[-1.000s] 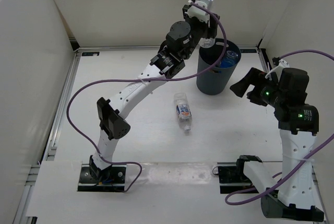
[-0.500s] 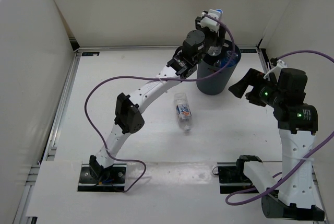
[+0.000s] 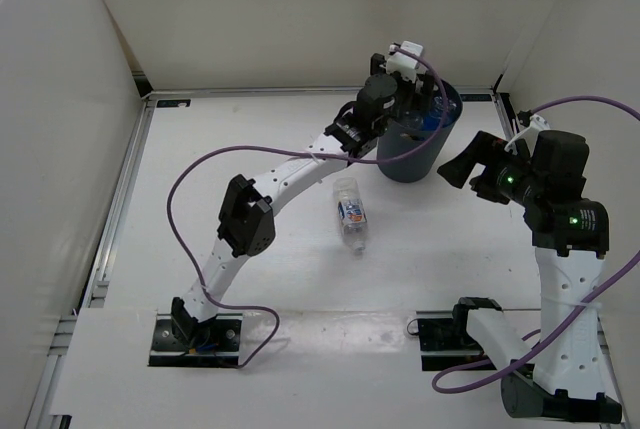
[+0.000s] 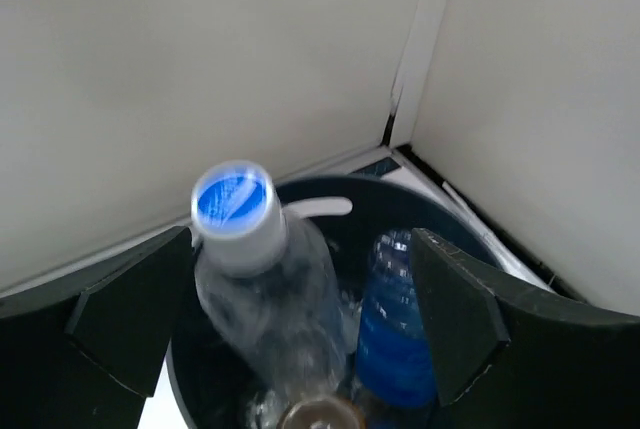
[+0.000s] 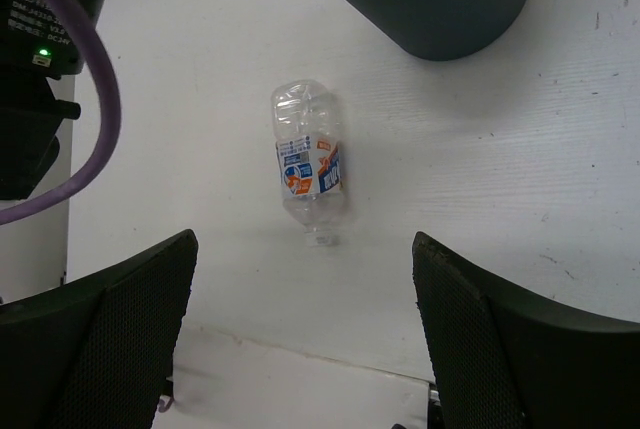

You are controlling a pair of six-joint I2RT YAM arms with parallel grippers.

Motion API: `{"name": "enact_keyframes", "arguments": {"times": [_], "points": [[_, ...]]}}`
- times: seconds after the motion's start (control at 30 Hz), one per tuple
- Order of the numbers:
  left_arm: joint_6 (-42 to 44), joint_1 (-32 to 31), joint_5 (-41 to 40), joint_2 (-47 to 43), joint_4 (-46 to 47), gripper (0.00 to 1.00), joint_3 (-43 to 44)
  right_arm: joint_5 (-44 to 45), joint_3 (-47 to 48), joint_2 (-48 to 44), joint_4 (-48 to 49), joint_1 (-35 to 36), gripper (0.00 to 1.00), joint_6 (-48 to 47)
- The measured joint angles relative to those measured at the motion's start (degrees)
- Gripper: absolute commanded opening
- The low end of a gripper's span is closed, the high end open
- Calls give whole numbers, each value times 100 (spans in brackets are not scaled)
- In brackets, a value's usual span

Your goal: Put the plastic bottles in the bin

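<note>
Two grippers show from above. The left gripper (image 3: pixel 412 107) hangs right over the bin (image 3: pixel 410 161), which stands at the far side of the table (image 3: pixel 250 129). A blue bottle (image 3: pixel 440 109) peeks out of the bin. The label bottle (image 3: pixel 350 212) lies on the table near the bin. The right gripper (image 3: pixel 458 167) hangs in the air beside the bin.

From the left wrist, the fingers (image 4: pixel 130 319) are wide apart and grip nothing. The plain bottle (image 4: pixel 265 289) leans inside the bin, next to the blue bottle.

From the right wrist, the fingers (image 5: pixel 120 319) are wide apart too and hold nothing. The label bottle lies on its side below them.
</note>
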Motion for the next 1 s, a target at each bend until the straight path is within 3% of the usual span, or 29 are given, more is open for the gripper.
{"name": "enact_keyframes", "arguments": {"times": [0.27,0.47,0.63,0.77,0.87,1.0], "points": [[293,-55,-140,-330,-221,100,-232,-13,0,-2,2,11,89,0],[798,-166,-656,-1720,-481,100,-402,-22,0,0,2,7,89,2],[605,-190,-1174,-4116,-837,100,-2013,-44,0,0,0,4,89,4],[-892,138,-1209,-5978,-1217,100,-4232,-44,0,-2,2,26,89,20],[-1875,575,-758,-5823,-1827,100,-4769,-28,0,-2,7,122,89,55],[-2817,949,216,-4120,-2636,100,-4660,90,-33,-15,35,603,89,138]]}}
